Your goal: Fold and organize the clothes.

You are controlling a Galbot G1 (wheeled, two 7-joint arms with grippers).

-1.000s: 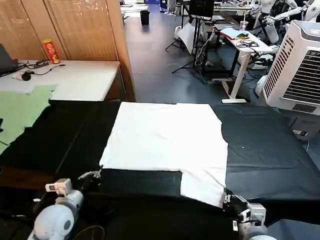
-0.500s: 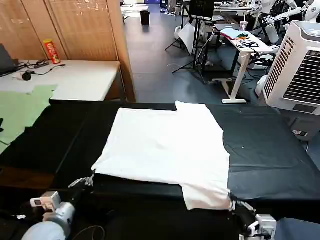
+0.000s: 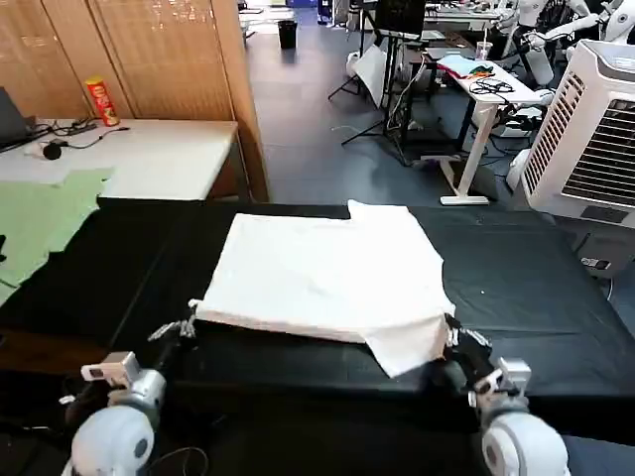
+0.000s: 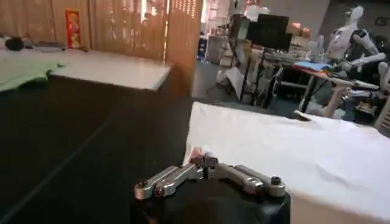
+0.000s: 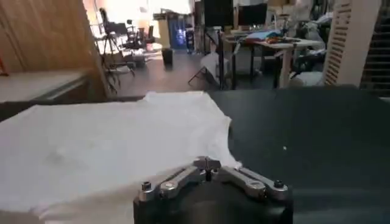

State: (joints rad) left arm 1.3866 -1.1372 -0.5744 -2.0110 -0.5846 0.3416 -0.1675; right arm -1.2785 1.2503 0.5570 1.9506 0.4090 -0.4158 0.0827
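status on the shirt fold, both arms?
Left gripper shut on T-shirt near-left corner. Right gripper shut on near-right corner. Nothing in the way.

Wooden partition; grey floor

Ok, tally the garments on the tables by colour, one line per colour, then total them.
White: 1, the T-shirt on the black table, its near corners pinched by the left end effector and the right end effector.
Pale green: 1, the garment at the table's far left edge.
Total: 2
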